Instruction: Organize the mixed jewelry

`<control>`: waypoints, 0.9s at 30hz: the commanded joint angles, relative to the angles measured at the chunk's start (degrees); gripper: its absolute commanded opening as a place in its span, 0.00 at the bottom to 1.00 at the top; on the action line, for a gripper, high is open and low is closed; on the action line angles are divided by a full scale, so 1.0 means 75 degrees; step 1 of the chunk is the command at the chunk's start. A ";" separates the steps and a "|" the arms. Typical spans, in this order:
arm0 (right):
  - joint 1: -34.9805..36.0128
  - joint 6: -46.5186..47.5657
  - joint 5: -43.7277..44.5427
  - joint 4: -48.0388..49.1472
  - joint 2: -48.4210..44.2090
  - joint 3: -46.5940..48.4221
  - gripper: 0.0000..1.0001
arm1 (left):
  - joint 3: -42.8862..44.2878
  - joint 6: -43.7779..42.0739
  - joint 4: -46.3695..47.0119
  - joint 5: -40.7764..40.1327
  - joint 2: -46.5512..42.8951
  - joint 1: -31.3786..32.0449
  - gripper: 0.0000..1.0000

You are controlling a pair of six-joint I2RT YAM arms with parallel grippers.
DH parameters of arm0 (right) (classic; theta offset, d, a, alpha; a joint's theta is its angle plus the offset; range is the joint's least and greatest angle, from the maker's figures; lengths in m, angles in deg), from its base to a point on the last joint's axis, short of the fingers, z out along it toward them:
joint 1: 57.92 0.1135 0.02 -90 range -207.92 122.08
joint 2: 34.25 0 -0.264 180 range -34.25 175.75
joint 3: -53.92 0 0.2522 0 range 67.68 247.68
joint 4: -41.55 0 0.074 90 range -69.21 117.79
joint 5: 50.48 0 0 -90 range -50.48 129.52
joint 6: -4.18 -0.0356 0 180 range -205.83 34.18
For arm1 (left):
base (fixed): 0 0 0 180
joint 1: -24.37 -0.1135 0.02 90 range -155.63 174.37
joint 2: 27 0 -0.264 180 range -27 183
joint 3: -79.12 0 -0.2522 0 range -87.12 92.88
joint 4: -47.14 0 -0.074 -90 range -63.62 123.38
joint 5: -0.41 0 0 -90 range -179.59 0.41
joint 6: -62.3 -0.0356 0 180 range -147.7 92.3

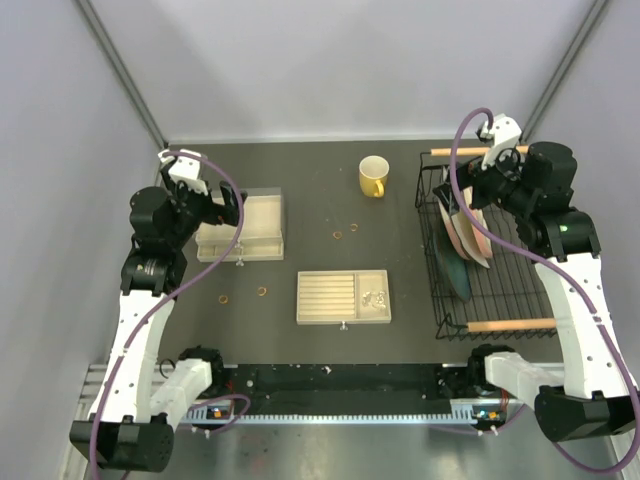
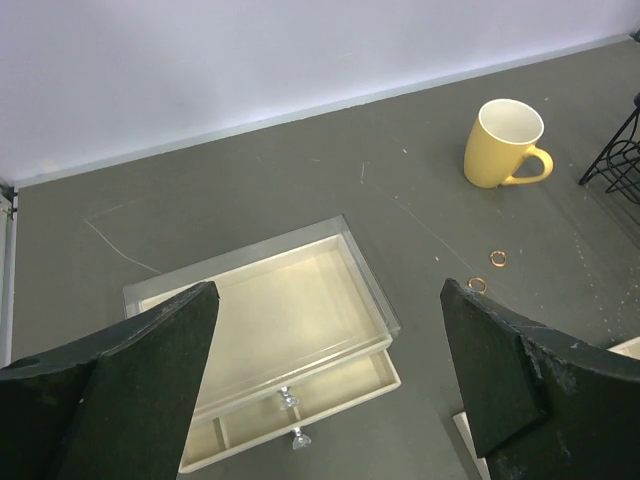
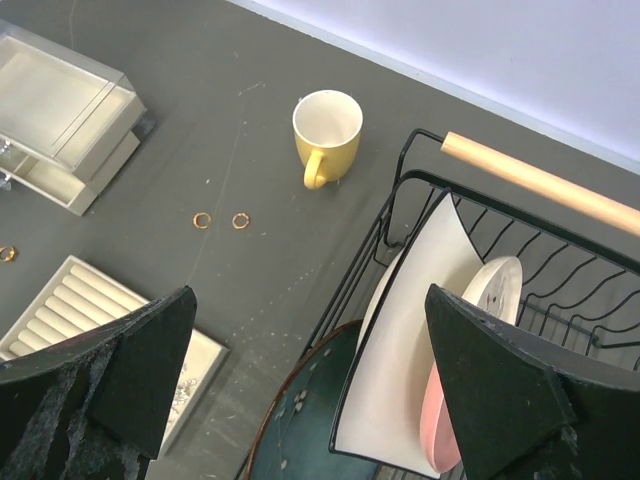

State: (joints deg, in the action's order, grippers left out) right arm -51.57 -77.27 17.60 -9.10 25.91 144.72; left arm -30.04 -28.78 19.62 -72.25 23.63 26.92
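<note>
The mixed jewelry lies scattered on the dark table. Two copper rings [image 1: 338, 236] sit near the yellow mug [image 1: 373, 176], and two more rings [image 1: 262, 291] lie left of the cream slotted tray [image 1: 325, 295]. A silvery cluster [image 1: 375, 298] rests in the tray's right compartment. My left gripper [image 1: 228, 207] hovers open over the cream drawer box [image 1: 255, 215], empty. In the left wrist view the box [image 2: 270, 320] has its lower drawer slightly out, with rings [image 2: 498, 258] beyond. My right gripper [image 1: 466, 196] hangs open and empty over the dish rack [image 1: 505, 285].
The black wire rack with a wooden handle [image 3: 540, 180] holds a white plate [image 3: 420, 330], a pink plate [image 3: 470, 340] and a teal plate [image 3: 310, 420]. The mug [image 3: 326, 135] stands left of the rack. Grey walls close in the table's back and sides.
</note>
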 commanded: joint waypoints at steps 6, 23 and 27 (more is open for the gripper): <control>0.0126 0.0113 -0.0195 0.0055 0.0018 0.0217 0.99 | -0.0076 -0.0195 0.0171 0.0230 -0.0165 -0.0011 0.99; 0.0161 0.0265 -0.0243 0.0031 0.0053 -0.0474 0.99 | -0.1478 -0.3182 -0.2150 0.0361 -0.0071 -0.0011 0.98; 0.0161 0.0277 -0.0231 0.0019 0.0099 -0.0626 0.99 | -0.2067 -0.4422 -0.2593 0.0254 -0.0258 -0.0011 0.96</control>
State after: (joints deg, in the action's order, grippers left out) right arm -50.89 -76.00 16.73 -10.01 26.61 140.46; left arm -42.59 -50.97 4.76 -69.08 23.24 26.92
